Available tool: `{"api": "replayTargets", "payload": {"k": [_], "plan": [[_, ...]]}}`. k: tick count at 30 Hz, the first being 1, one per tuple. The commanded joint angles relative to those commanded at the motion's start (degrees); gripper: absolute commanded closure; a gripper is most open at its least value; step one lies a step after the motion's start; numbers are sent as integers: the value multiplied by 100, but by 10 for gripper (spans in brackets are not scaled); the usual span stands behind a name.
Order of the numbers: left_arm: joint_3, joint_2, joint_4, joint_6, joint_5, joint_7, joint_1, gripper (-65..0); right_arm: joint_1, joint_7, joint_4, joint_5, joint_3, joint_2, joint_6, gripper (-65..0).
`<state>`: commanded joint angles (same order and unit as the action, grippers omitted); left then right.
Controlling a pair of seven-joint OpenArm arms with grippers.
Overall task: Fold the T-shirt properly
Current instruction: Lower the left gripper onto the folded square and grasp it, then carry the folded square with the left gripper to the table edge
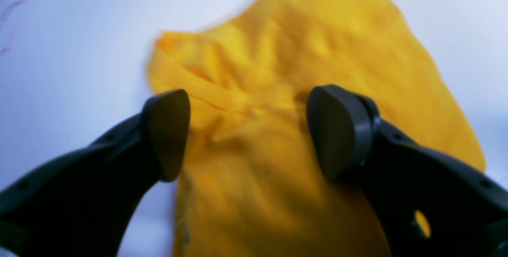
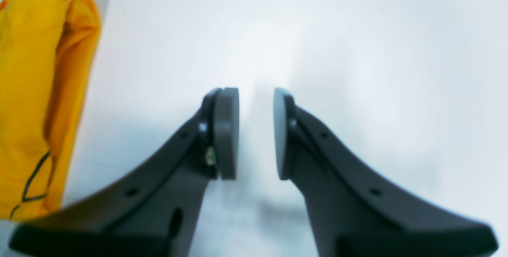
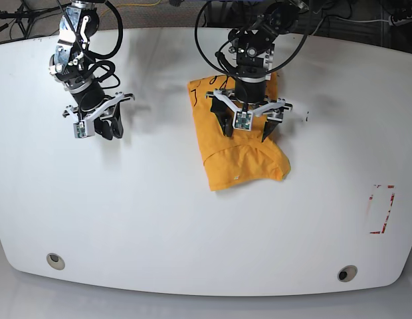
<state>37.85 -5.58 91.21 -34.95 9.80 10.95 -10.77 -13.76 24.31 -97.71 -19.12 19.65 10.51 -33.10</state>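
The white tabletop fills the base view, and everything else is best placed against the T-shirt, which lies toward the tabletop's far middle as a compact orange-yellow bundle. It is already gathered into a rough rectangle, narrower than a spread shirt would be, with a rumpled rounded edge on its near side and black lettering just showing at its far corner (the print is mostly hidden under the arm). So the folding looks well along by my reading, but not tidy: the near portion bulges and the edges do not line up, which suggests at least one more fold or a smoothing pass is left.

Directly above the T-shirt hangs the left gripper, its jaws spread wide with nothing between them; in the left wrist view the two pads straddle wrinkled cloth without pinching it, though whether the tips touch the fabric cannot be told.

Well apart from the T-shirt, off toward the tabletop's far edge, the right gripper sits over bare white surface. Its jaws are narrowly parted, with a gap showing between the pads and nothing gripped, and in its wrist view only a strip of the T-shirt appears at the frame's side.

A small red outline is marked on the tabletop, far from the T-shirt on its other side.
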Motion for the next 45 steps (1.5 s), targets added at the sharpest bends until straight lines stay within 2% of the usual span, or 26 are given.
{"api": "replayTargets", "payload": {"k": [4,8,13,19,23,25,28,32,40,45], "plan": [[18,-220,9,0,53,-563,-158,-467,-9,9,-9,0,-9,0,0,-140],[9,-246,18,0,44,-993,-176,-467,-9,9,9,0,-18,-18,0,-140],[44,-211,9,9,18,-993,-158,-468,-9,9,9,0,0,-149,0,-140],[167,26,18,26,0,-1002,-141,-468,-26,9,9,0,-9,-158,0,-140],[149,237,-18,62,-404,-1002,-105,-468,-35,9,9,0,-9,-185,0,-140],[158,308,-44,185,-712,-1002,70,-468,-35,9,9,0,-18,-193,0,-140],[167,308,-211,316,-1037,-993,229,-468,-35,9,9,0,-26,-193,0,-140],[167,316,-712,334,-1336,-993,343,-467,-44,9,9,0,-26,-193,0,-140],[79,237,-1424,343,-1380,-1002,527,-467,-53,9,9,0,-26,-193,0,-140],[-149,-149,-1626,360,-1389,-1002,527,-467,-53,9,9,0,-18,-193,0,-140]]}}
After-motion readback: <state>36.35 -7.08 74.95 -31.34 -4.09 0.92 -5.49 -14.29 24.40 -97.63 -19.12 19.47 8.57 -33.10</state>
